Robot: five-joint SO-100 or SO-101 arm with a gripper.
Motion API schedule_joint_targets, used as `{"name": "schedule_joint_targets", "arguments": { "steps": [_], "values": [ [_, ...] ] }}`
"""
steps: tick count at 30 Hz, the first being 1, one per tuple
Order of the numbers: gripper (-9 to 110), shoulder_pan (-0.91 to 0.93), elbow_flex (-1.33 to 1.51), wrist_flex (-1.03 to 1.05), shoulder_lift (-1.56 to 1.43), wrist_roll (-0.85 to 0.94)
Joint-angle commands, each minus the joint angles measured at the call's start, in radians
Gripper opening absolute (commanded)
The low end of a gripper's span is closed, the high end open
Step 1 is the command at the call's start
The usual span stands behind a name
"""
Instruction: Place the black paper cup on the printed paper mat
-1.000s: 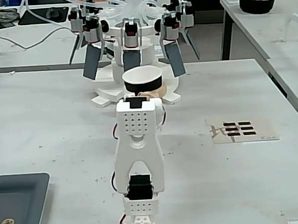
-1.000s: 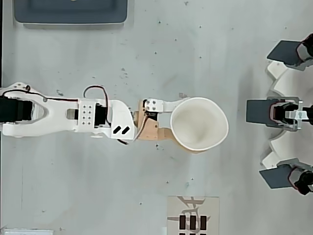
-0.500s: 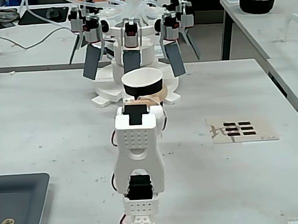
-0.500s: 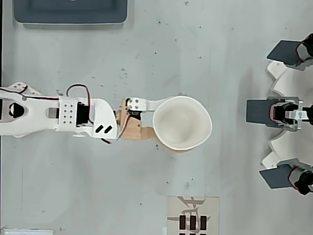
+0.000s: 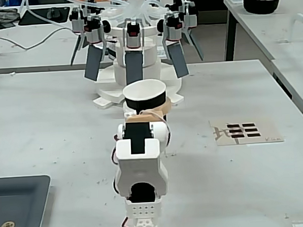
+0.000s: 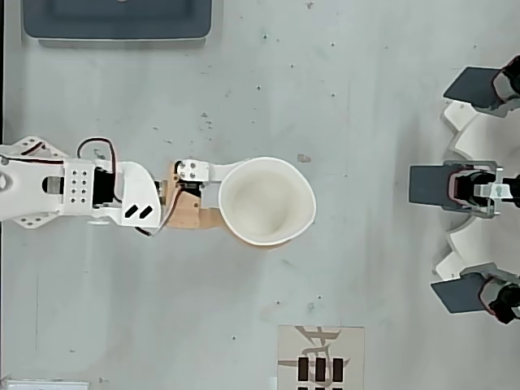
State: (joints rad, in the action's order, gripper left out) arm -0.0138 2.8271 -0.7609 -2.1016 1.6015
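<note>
arm [image 5: 140,165] at centre of the fixed view, its gripper [image 6: 231,219] clamped on the black paper cup [image 5: 145,96], held upright at mid-frame. transport step, apparently: the next move calls for a swing toward the printed paper mat [image 5: 246,132], lying well apart at right.

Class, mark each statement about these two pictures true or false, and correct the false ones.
1. The gripper holds the black paper cup. True.
2. The cup stands on the printed paper mat. False: the mat is bare, apart from the cup.
3. The cup's opening faces up. True.
4. The dark grey tray holds the cup. False: it does not.
5. The bowl with chopsticks sits on the arm's table. False: it is on another table.
</note>
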Motion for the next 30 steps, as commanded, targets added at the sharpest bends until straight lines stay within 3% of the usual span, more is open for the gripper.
{"name": "schedule_joint_targets", "arguments": {
  "steps": [1, 11, 21, 30],
  "values": [
    [6, 0.028, 0.028, -0.029, -0.080, 0.005],
    [5, 0.063, 0.184, -0.115, -0.172, 0.017],
    [5, 0.078, 0.181, -0.299, -0.055, 0.008],
    [5, 0.219, 0.123, -0.393, 0.117, -0.034]
  ]
}}
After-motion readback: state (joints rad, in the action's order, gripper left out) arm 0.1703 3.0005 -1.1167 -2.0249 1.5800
